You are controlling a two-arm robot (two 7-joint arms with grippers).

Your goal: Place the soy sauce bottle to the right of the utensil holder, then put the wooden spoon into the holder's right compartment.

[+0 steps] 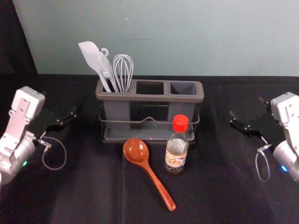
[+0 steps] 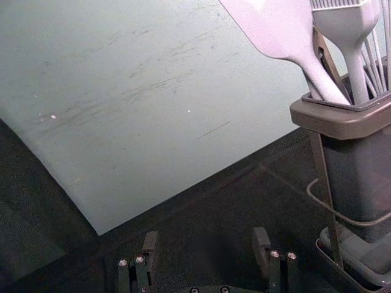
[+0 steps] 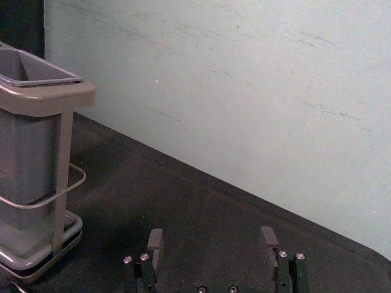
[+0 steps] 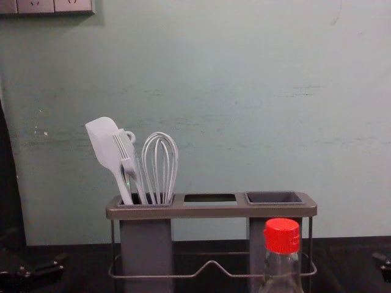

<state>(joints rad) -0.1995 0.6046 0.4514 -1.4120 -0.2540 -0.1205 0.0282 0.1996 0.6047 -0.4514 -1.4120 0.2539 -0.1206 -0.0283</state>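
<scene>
The soy sauce bottle (image 1: 176, 151), red-capped, stands upright in front of the right part of the grey utensil holder (image 1: 149, 98). Left of the bottle, the wooden spoon (image 1: 155, 179) lies on the cloth, bowl toward the holder, handle toward the near right. In the chest view the bottle's cap (image 4: 281, 235) overlaps the holder's right compartment (image 4: 275, 198), which holds nothing. My left gripper (image 1: 60, 103) is open and empty, off the holder's left side; the left wrist view shows the left gripper (image 2: 205, 237) with fingers apart. Over on the right, my right gripper (image 1: 246, 107), also seen as the right gripper (image 3: 212, 237), is open and empty.
White utensils, a spatula (image 1: 96, 60) and a whisk (image 1: 123, 70) among them, stand in the holder's left compartment. Black cloth (image 1: 233, 186) covers the table, with bare stretches on both sides of the holder. A pale wall (image 1: 187, 37) rises behind.
</scene>
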